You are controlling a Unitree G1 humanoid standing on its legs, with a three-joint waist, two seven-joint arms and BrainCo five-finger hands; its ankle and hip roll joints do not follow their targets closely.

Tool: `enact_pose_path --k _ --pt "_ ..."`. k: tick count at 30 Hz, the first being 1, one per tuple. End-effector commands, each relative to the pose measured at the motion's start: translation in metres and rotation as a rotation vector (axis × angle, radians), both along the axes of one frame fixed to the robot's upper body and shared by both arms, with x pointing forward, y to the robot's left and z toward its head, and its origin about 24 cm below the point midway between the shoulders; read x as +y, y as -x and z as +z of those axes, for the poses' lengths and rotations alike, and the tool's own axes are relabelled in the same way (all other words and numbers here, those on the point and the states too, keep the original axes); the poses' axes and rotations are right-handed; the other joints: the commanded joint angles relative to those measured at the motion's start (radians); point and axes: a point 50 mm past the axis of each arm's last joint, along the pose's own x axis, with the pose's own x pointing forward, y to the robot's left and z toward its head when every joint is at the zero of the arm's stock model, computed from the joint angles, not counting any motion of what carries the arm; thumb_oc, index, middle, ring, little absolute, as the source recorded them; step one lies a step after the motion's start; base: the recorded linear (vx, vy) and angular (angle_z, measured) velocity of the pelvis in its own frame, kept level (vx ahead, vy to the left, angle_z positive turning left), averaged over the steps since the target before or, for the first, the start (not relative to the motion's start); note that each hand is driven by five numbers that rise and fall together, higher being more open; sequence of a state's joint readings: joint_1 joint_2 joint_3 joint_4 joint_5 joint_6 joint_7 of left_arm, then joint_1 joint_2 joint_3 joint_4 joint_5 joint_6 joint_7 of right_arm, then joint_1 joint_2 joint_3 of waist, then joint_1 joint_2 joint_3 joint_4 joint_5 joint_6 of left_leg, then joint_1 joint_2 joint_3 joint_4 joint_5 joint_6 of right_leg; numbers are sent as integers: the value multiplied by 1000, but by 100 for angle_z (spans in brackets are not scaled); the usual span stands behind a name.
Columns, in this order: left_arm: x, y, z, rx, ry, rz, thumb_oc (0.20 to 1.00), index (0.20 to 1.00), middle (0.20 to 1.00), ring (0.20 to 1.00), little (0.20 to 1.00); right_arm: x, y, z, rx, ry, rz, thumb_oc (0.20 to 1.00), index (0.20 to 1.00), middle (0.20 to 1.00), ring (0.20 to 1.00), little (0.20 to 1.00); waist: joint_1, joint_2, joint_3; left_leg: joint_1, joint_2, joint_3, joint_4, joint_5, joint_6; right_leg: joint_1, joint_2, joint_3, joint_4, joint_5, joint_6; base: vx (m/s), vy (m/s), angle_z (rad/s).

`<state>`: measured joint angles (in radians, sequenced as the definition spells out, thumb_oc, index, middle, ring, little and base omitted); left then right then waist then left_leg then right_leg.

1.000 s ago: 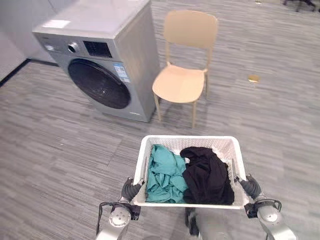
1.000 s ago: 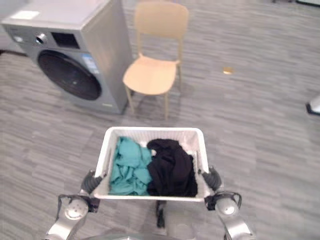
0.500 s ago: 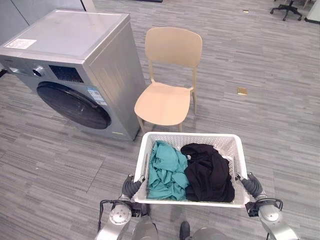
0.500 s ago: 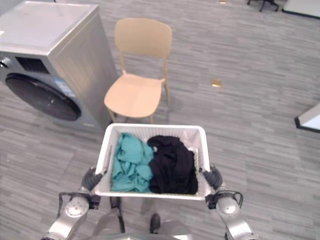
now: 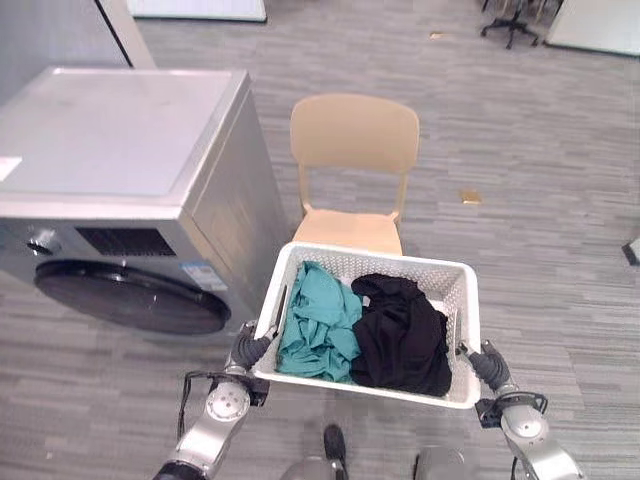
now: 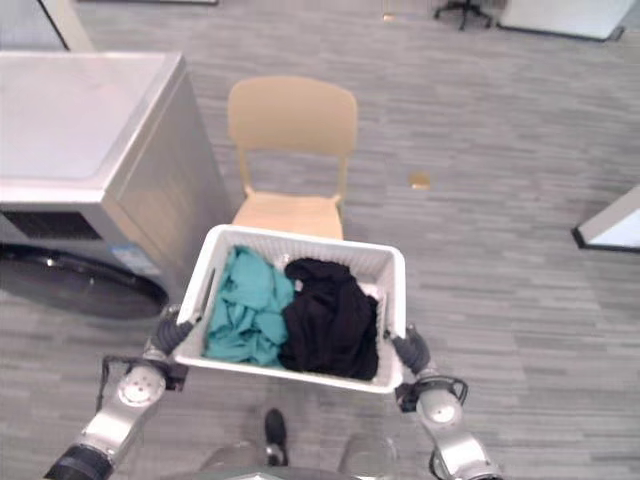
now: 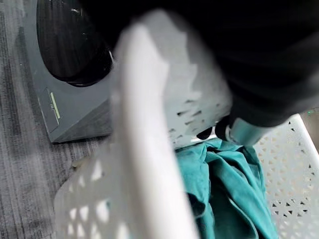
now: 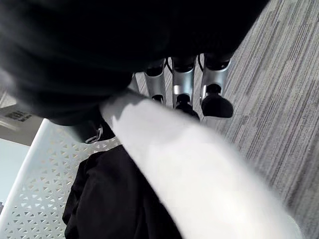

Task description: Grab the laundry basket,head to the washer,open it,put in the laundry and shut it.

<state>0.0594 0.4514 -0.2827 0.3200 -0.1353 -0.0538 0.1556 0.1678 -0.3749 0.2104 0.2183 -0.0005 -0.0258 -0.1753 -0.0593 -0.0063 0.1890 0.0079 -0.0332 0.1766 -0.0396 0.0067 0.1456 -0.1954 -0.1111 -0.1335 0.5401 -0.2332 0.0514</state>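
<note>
I hold a white perforated laundry basket [image 5: 371,263] in front of me between both hands. A teal garment [image 5: 315,325] lies in its left half and a black garment [image 5: 400,338] in its right half. My left hand [image 5: 248,350] is shut on the basket's left rim [image 7: 149,149], and my right hand [image 5: 486,364] is shut on the right rim, its fingers [image 8: 183,82] curled round it. The grey front-loading washer [image 5: 120,170] stands at the left, close to the basket, its dark round door [image 5: 130,298] shut.
A beige chair [image 5: 353,140] stands right of the washer, its seat partly behind the basket. A small brass floor plate [image 5: 470,197] lies at the right. A white furniture base [image 6: 612,222] sits at the right edge, and an office chair [image 5: 505,20] stands far back.
The whole view has shifted: the washer and chair now appear nearer and more from above, and the basket overlaps the chair seat. Both hands still hold the basket the same way.
</note>
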Motion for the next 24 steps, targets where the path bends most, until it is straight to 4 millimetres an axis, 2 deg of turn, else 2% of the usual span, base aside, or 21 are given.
enact_pose_path --k 1,4,5,7,9,10,14,18,24 --pt "-22 -8 27 -170 130 -70 200 200 200 200 200 12 -36 40 -225 -76 84 200 200 200 200 200 21 -22 -12 -24 87 -2 123 -110 -140 59 -2 -37 -288 123 66 102 67 11" --pt "-22 -8 26 -174 137 -52 200 200 200 200 200 13 -37 39 -224 -66 97 200 200 200 200 200 16 -26 7 6 65 -12 121 -125 -137 19 37 -56 -309 134 60 131 -3 32" --pt "-23 -9 26 -174 139 -52 200 200 200 200 200 12 -36 38 -217 -58 97 200 200 200 200 200 16 -36 7 12 51 -28 141 -145 -145 62 41 -53 -374 124 51 201 -120 50" --pt "-26 -7 23 -162 146 -55 200 200 200 200 200 8 -31 35 -204 -53 88 200 200 200 200 200 12 -47 -5 -10 53 -26 217 -154 -174 113 59 -15 -438 129 28 175 -156 68" --pt "-29 -9 22 -162 157 -57 200 200 200 200 200 4 -33 37 -210 -28 92 200 200 200 200 200 14 -49 3 -66 84 -17 349 -127 -212 148 55 -20 -466 137 7 79 -116 98" --pt "-31 -13 22 -163 156 -52 200 200 200 200 200 2 -36 38 -207 -5 96 200 200 200 200 200 19 -49 9 -111 100 -28 413 -96 -225 172 56 -19 -474 125 -9 76 -65 92" --pt "-34 -16 18 -147 154 -46 200 200 200 200 200 2 -40 36 -190 15 98 200 200 200 200 200 23 -47 -4 -133 102 -55 332 -113 -209 198 52 -20 -494 111 -6 102 17 30" --pt "-40 -16 12 -120 159 -44 200 200 200 200 200 2 -39 29 -162 21 83 200 200 200 200 200 16 -20 -26 -96 94 -117 158 -69 -203 223 67 7 -496 91 2 192 100 -1" --pt "-45 -17 5 -87 130 -76 200 200 200 200 200 5 -36 15 -109 18 54 200 200 200 200 200 -6 -2 -47 -22 69 -68 67 -67 -181 214 56 63 -498 109 21 112 112 -70"
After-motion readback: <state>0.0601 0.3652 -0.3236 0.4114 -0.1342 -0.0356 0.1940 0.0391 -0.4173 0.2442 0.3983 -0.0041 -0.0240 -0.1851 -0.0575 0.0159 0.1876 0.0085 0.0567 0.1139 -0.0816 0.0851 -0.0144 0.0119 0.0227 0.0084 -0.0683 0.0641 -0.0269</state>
